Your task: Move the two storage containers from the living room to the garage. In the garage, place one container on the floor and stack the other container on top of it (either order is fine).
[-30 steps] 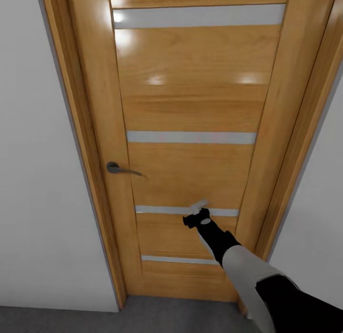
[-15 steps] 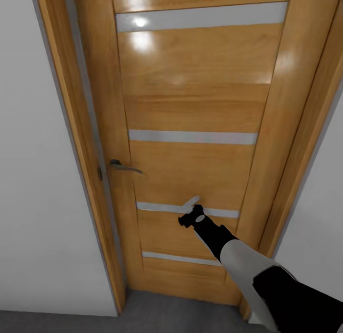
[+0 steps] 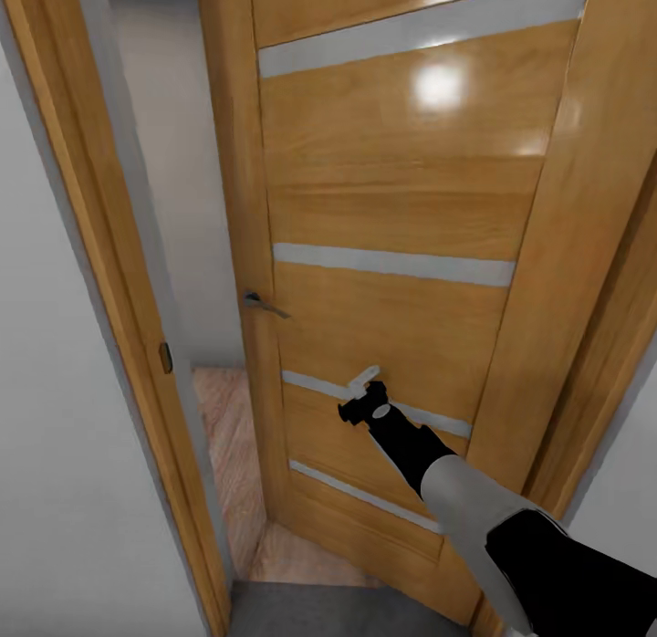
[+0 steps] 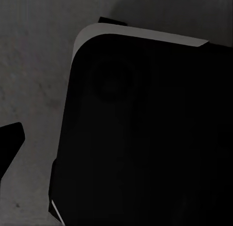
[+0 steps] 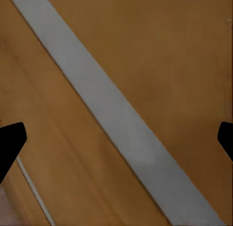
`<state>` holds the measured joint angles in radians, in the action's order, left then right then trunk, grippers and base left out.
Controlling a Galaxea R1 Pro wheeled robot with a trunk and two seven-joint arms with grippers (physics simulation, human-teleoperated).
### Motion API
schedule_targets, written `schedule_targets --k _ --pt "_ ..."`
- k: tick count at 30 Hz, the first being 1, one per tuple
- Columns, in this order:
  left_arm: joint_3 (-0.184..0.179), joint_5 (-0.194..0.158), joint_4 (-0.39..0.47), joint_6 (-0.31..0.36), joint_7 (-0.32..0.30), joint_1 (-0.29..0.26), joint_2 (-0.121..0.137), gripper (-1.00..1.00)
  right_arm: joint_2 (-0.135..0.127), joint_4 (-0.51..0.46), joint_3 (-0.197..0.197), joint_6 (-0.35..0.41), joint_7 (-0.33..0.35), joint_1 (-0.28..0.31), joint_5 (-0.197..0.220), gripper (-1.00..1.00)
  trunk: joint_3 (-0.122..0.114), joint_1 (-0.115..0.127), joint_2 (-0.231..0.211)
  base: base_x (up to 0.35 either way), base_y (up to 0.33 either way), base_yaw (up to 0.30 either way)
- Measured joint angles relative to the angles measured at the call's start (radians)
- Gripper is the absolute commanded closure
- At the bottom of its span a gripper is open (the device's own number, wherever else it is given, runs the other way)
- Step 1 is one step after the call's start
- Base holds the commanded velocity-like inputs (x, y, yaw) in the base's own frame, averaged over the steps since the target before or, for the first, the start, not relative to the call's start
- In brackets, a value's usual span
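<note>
Doors: you have one wooden door [image 3: 401,199], standing ajar.
Grey strips across the door: you can count four [image 3: 392,263] in the head view.
Door handles: one lever handle [image 3: 263,303].
Door frames: one wooden frame [image 3: 100,254], with one small latch plate [image 3: 165,357] on it.
Robot arms: you see one, the right arm [image 3: 474,518].
Grippers: one, the right gripper [image 3: 363,392], at the door.
Wood plank floor: one strip [image 3: 228,436] through the gap.

No legible text
No lettering, label, brand, number or sign can be read on any surface shown.
</note>
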<state>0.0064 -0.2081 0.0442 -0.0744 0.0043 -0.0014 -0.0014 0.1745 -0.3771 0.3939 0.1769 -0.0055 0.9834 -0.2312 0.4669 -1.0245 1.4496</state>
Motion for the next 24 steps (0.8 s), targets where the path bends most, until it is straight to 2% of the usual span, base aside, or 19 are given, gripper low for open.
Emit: schedule_targets --k 1,3,6,11,13,21,24 --pt "0.000 0.000 0.000 0.000 0.000 0.000 0.000 -1.00 0.000 -0.017 0.001 -0.002 -0.004 0.000 0.000 -1.00 0.000 0.000 0.000 0.312 0.000 0.000" --pt "0.000 0.000 0.000 0.000 0.000 0.000 0.000 -1.00 0.000 -0.017 0.012 -0.037 -0.058 -0.010 -0.035 -1.00 0.000 0.000 0.000 0.310 0.000 0.000" --pt "0.000 0.000 0.000 0.000 0.001 0.000 0.000 -1.00 0.000 -0.026 0.017 -0.051 -0.076 0.000 -0.049 -1.00 0.000 0.000 0.000 0.298 0.000 0.000" --pt "0.000 0.000 0.000 0.000 0.001 0.000 0.000 -1.00 0.000 -0.032 0.018 -0.103 -0.078 -0.001 -0.052 -1.00 0.000 0.000 0.000 0.268 0.000 0.000" --pt "0.000 0.000 0.000 0.000 0.001 0.000 0.000 -1.00 0.000 -0.022 0.019 -0.131 -0.105 -0.002 -0.050 -1.00 0.000 0.000 0.000 0.251 0.000 0.000" --pt "0.000 -0.001 0.000 0.000 0.001 0.000 0.000 -1.00 0.000 -0.009 0.014 -0.131 -0.128 -0.001 -0.043 -1.00 0.000 0.000 0.000 0.235 0.000 0.000" --pt "0.000 -0.002 0.000 0.000 0.001 0.000 0.002 -1.00 0.000 0.001 0.014 -0.128 -0.131 -0.001 -0.047 -1.00 0.000 0.000 0.000 0.037 0.000 0.000"
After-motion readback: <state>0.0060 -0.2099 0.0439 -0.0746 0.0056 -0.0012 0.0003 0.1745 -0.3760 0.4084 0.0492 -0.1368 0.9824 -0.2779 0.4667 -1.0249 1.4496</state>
